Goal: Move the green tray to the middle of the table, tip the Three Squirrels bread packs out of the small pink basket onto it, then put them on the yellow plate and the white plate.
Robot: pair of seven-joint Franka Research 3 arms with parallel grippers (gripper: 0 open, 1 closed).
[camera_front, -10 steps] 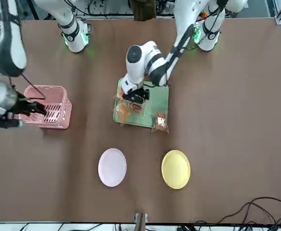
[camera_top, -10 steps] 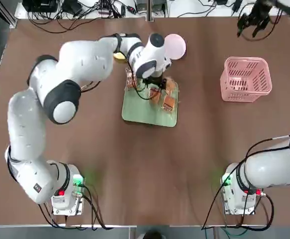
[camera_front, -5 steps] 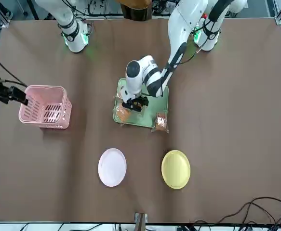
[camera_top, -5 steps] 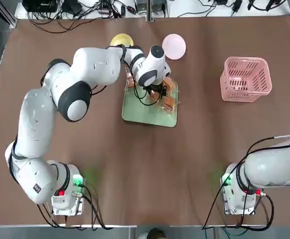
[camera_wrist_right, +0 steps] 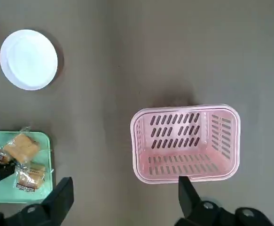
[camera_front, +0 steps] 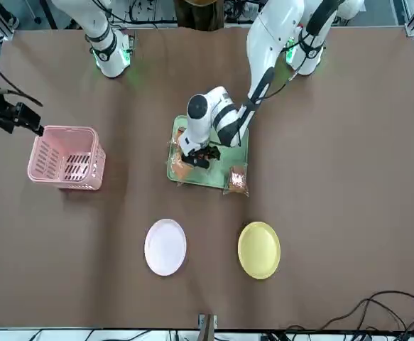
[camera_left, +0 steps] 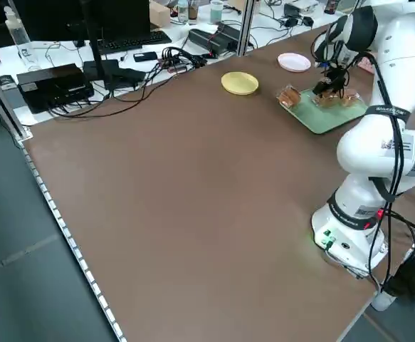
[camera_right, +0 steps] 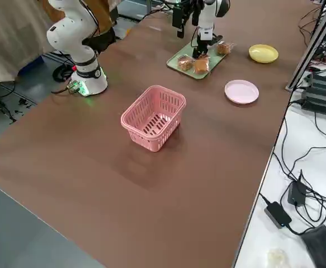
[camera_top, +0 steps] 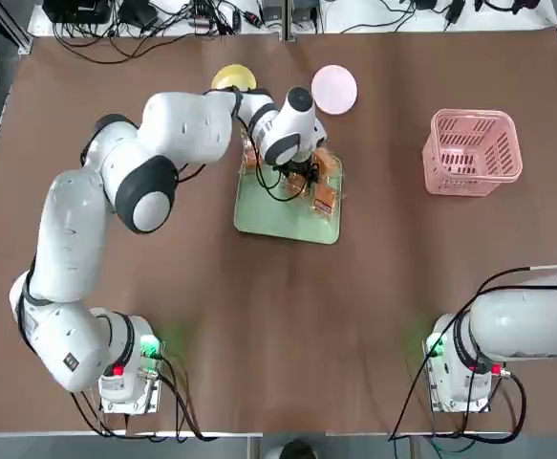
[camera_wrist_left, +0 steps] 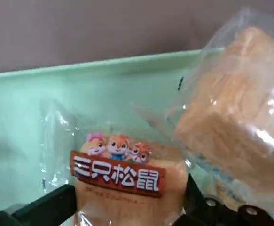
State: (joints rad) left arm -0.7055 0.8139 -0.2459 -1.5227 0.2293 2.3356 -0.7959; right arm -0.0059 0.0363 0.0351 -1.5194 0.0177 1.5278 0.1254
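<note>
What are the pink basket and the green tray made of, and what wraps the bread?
The pink basket looks like moulded matte plastic, judging by its even slotted walls. The green tray seems smooth plastic too, with a soft sheen. The bread packs are in clear, crinkly film that catches glints of light.

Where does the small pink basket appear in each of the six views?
Top: small pink basket, right, upright.
Front: left.
Left side: hidden behind the arm.
Right side: centre.
Left wrist: not in view.
Right wrist: lower centre-right.
Shared landmark: the green tray, in every view.
</note>
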